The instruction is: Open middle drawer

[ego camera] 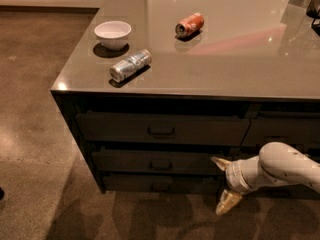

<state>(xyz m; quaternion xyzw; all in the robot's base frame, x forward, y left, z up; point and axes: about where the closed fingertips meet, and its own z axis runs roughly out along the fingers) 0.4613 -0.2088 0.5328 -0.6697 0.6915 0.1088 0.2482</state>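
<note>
The middle drawer [150,161] is a wide, low dark front, second in a stack of three under the counter, and it is closed. Its small dark bar handle [161,164] sits at its centre. My gripper [223,184] hangs at the end of the white arm, low on the right in front of the drawers. It is to the right of the handle and apart from it. Its two cream fingers [227,201] are spread wide and hold nothing.
The grey counter [225,59] carries a white bowl [113,33], a silver can [130,65] lying on its side and an orange can [189,24] lying on its side. A narrower drawer stack [282,131] is on the right. Brown floor lies to the left and front.
</note>
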